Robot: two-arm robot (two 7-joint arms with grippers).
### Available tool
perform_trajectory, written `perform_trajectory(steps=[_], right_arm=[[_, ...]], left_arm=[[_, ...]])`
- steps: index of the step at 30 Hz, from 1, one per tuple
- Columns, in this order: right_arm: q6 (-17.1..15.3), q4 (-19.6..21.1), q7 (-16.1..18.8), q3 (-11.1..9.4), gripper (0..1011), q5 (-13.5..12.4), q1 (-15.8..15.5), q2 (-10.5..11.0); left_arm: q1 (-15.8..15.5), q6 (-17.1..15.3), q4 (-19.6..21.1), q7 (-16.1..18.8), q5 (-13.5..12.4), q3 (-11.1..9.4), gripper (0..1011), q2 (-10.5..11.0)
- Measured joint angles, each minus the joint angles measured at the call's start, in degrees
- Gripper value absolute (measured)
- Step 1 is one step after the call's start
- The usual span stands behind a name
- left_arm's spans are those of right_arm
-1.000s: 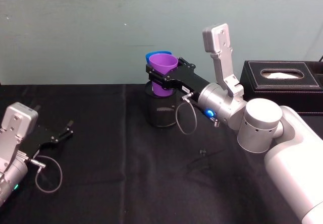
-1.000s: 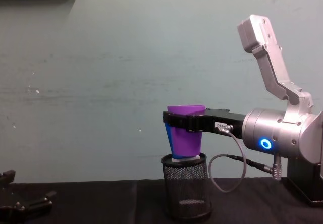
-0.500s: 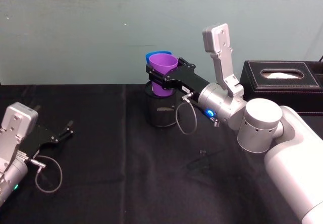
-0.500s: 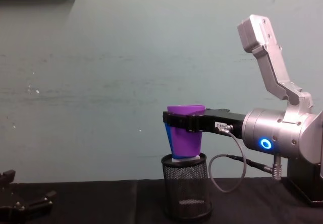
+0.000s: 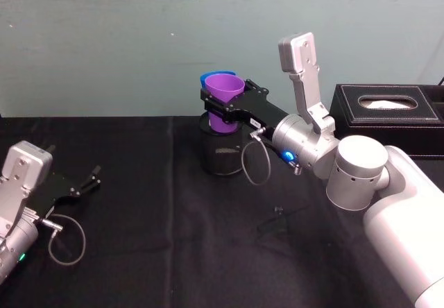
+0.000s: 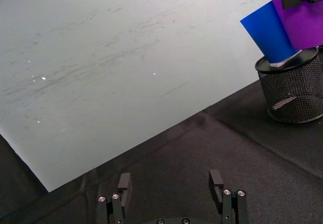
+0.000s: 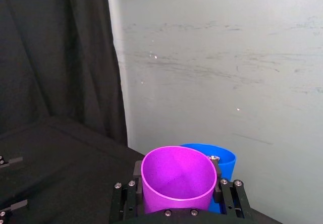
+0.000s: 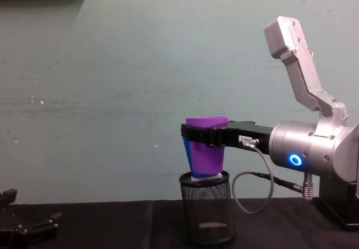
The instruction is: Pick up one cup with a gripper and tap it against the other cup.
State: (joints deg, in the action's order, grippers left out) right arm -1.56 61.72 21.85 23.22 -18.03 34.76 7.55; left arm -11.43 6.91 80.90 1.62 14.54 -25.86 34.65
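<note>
- Holding the purple cup (image 5: pixel 223 86) aloft in the right gripper (image 5: pixel 223 104), jaws clamped just under the rim.
- Right behind it, the tilted blue cup (image 6: pixel 267 32), base on top of the black mesh pen holder (image 6: pixel 295 90); contact between cups unclear.
- Further right, a black tissue box (image 5: pixel 388 117).
- Well apart on the left, the left gripper (image 6: pixel 170 183), fingers spread.
</note>
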Motion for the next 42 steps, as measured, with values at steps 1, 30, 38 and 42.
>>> perform_trajectory(steps=[1,30,38,42], right_arm=[[0.0,0.0,0.0,0.0,747,0.0,0.0,0.0],[0.0,0.01,0.0,0.0,746,0.0,0.0,0.0],[0.0,0.0,0.0,0.0,747,0.0,0.0,0.0],[0.0,0.0,0.0,0.0,746,0.0,0.0,0.0]], left_arm=[[0.0,0.0,0.0,0.0,0.0,0.0,1000,0.0],[0.0,0.0,0.0,0.0,0.0,0.0,1000,0.0],[0.0,0.0,0.0,0.0,0.0,0.0,1000,0.0],[0.0,0.0,0.0,0.0,0.0,0.0,1000,0.0]])
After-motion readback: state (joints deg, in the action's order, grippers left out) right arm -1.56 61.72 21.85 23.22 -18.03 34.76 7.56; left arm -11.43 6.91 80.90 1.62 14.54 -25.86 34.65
